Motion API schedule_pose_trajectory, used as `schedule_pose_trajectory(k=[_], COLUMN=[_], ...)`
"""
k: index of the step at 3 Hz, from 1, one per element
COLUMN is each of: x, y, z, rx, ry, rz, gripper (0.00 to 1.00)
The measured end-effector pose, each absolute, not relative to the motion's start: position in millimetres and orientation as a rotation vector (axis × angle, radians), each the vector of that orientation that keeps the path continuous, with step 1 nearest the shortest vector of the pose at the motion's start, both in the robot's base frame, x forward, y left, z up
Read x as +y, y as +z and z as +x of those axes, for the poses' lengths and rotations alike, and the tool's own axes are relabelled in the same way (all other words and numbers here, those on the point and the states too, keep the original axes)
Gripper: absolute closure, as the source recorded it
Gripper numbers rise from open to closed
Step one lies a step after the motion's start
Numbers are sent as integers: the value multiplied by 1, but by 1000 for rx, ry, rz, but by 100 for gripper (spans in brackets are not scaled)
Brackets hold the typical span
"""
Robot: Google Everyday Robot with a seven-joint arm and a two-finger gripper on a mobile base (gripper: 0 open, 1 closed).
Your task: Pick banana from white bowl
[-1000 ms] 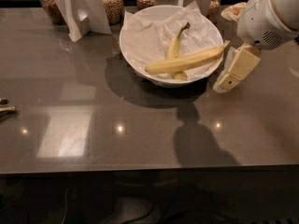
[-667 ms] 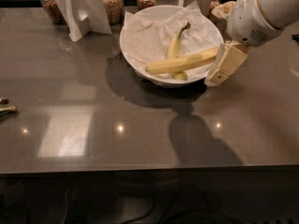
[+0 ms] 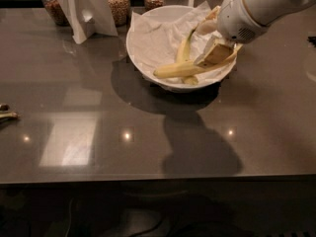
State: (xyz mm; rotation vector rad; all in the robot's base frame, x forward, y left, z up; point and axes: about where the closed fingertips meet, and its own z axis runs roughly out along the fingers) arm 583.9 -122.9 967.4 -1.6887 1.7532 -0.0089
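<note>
The white bowl [image 3: 148, 58] stands at the back middle of the dark table, lined with white paper. The banana [image 3: 180, 70], long, slim and pale yellow, lies across the bowl's front from left to the right rim. A shorter curved banana [image 3: 184, 48] with a dark stem lies behind it. My gripper [image 3: 211, 39] hangs over the bowl's right side on a white arm. One tan finger [image 3: 217, 54] is down at the long banana's right end and the other [image 3: 206, 26] sits farther back. The fingers stand apart and hold nothing.
Glass jars of grains [image 3: 118, 4] stand along the back edge, with a white folded card stand [image 3: 86, 9] in front of them at the left. Banana stems show at the table's left edge. The table [image 3: 98, 132] is dark and glossy.
My gripper has moved left from beside the bowl's right rim to over the bowl, at the long banana's right end. The bananas and bowl have not moved.
</note>
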Motion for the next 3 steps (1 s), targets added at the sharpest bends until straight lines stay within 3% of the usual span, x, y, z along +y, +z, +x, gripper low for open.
schedule_pose_trajectory(k=[3], x=[-103], y=[928], z=[606], rx=[1773], ry=[8], rz=[-1806], gripper=[38])
